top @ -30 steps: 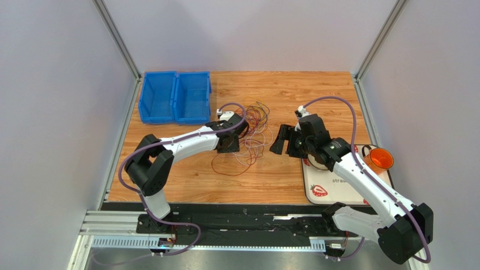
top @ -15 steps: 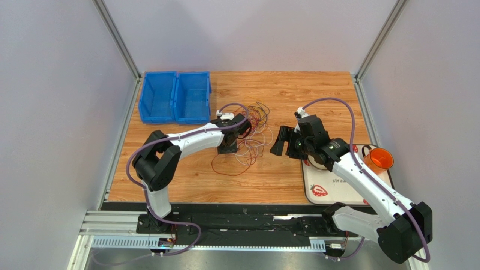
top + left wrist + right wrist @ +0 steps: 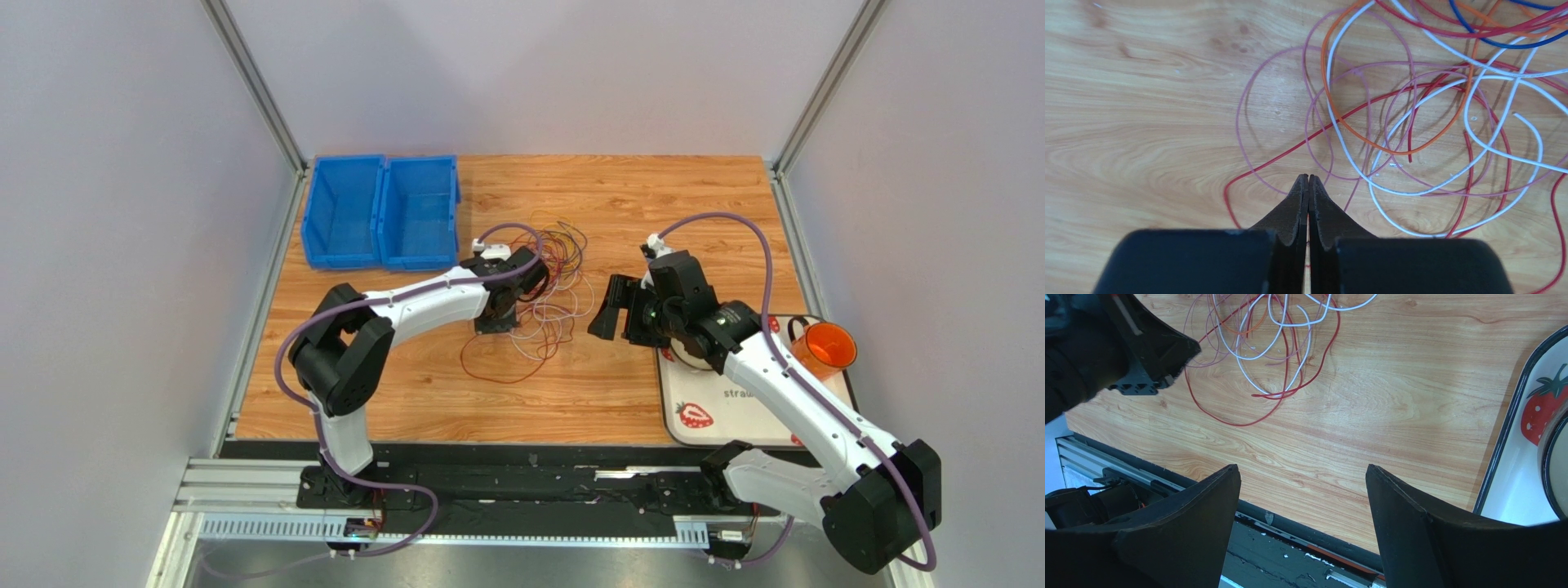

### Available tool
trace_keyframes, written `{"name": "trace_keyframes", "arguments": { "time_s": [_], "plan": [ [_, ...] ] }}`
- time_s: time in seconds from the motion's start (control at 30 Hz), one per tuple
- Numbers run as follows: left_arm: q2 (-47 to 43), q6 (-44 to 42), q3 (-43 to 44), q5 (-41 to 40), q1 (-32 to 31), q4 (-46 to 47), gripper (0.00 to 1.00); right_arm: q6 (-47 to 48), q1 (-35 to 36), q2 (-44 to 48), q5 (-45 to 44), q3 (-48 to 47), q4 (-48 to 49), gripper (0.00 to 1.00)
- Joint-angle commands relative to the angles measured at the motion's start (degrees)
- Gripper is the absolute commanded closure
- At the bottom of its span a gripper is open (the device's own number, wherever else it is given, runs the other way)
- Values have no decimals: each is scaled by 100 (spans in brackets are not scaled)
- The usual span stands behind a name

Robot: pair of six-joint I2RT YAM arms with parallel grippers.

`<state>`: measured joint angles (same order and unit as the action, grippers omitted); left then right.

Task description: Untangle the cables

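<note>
Top view: left end effector (image 3: 1308, 179) clenched beside cables (image 3: 1413, 150) | right end effector (image 3: 1303, 471) released | wooden table (image 3: 638, 196), grey walls (image 3: 552, 74)

Two white-shelled arms with black joint housings are sharing a black base rail (image 3: 540, 488) in the overhead view, the left arm (image 3: 405, 304) rising from 7 o'clock and the right arm (image 3: 785, 380) from 5 o'clock. A purple hose (image 3: 280, 368) is looping along the left arm, and a second hose (image 3: 724, 213) is arching beside the right one. The left gripper (image 3: 1308, 179) is showing matte black fingers (image 3: 1296, 208) tapering to thin points. The right gripper (image 3: 1300, 471) is showing broad, dark wedge-shaped fingers (image 3: 1413, 527) with slightly worn edges.
</note>
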<state>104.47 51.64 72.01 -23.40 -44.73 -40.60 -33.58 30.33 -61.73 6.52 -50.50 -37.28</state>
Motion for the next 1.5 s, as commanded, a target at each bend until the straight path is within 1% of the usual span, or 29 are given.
{"name": "trace_keyframes", "arguments": {
  "time_s": [0.0, 0.07, 0.1, 0.13, 0.17, 0.2, 0.27, 0.3, 0.37, 0.4, 0.47, 0.5, 0.57, 0.6, 0.67, 0.7, 0.73, 0.77, 0.83, 0.87, 0.97, 1.03, 1.1, 1.13, 1.2, 1.23, 1.3, 1.33, 1.47],
  "plan": [
    [-705, -608, 1450, -806, -106, -921, 100, 71, 26, 100, -2, 5, 98, 21],
    [-1006, -917, 2217, -1008, -124, -1484, 100, 71, 35, 126, -11, -21, 98, 21],
    [-1233, -1241, 3074, -1018, -115, -1625, 100, 54, 35, 118, -11, -30, 98, 21],
    [-1305, -1426, 3535, -983, -115, -1844, 100, 54, 26, 127, -20, -47, 107, 21],
    [-1349, -1620, 3992, -861, -141, -1899, 100, 45, 35, 135, -20, -65, 115, 21],
    [-1376, -2057, 4840, -764, -167, -1916, 100, 36, 35, 135, -11, -74, 124, 21],
    [-1341, -2394, 5636, -754, -316, -2065, 100, 27, 35, 109, -2, -135, 142, 21],
    [-1245, -2621, 6336, -737, -352, -2144, 100, 36, 43, 100, 7, -153, 142, 21],
    [-1218, -2764, 6798, -510, -422, -2321, 100, 36, 43, 92, -11, -179, 124, 21],
    [-1340, -2877, 6826, -456, -457, -2286, 100, 45, 44, 91, -20, -197, 124, 21],
    [-1586, -2957, 6468, -307, -519, -1971, 100, 36, 44, 91, -28, -197, 115, 21],
    [-1935, -2992, 5814, -254, -519, -1795, 100, 45, 44, 74, -37, -197, 107, 21],
    [-2280, -2897, 5038, -174, -519, -1268, 100, 45, 43, 65, -37, -188, 124, 21],
    [-2577, -2844, 4294, -174, -519, -1153, 100, 45, 44, 48, -37, -188, 124, 21],
    [-2816, -2547, 3596, -296, -519, -977, 100, 36, 35, 48, -37, -180, 124, 21],
    [-3000, -2440, 2896, -306, -519, -915, 100, 45, 35, 48, -11, -171, 133, 21],
    [-3080, -2352, 2532, -288, -519, -784, 100, 36, 35, 56, -2, -127, 159, 21],
    [-3142, -2186, 1850, -140, -519, -696, 99, 19, 43, 65, 15, -109, 168, 21],
    [-3231, -2009, 1257, 27, -519, -458, 95, 10, 35, 39, 42, -57, 229, 21],
    [-3231, -1861, 802, 194, -519, -405, 90, 1, 35, 21, 42, -48, 230, 21],
    [-3187, -1597, 80, 458, -519, -133, 89, -17, 52, -23, 95, -30, 256, 21],
    [-3187, -1525, -212, 782, -519, 218, 87, -43, 61, -31, 103, -21, 282, 21],
    [-3108, -1411, -512, 968, -519, 481, 83, -61, 61, -32, 112, -21, 291, 21],
    [-3064, -1385, -564, 1056, -537, 526, 77, -69, 61, -32, 112, -21, 309, 21],
    [-2906, -1358, -670, 1022, -607, 658, 70, -69, 87, -32, 103, 5, 317, 21],
    [-2853, -1367, -688, 969, -633, 702, 62, -69, 87, -32, 103, 14, 309, 21],
    [-2651, -1419, -679, 864, -729, 764, 55, -61, 87, -40, 103, 31, 300, 21],
    [-2581, -1428, -671, 750, -756, 747, 48, -52, 96, -32, 103, 40, 283, 21],
    [-2186, -1297, -688, 495, -792, 746, 41, 1, 96, 3, 42, 40, 204, 21]
  ]
}}
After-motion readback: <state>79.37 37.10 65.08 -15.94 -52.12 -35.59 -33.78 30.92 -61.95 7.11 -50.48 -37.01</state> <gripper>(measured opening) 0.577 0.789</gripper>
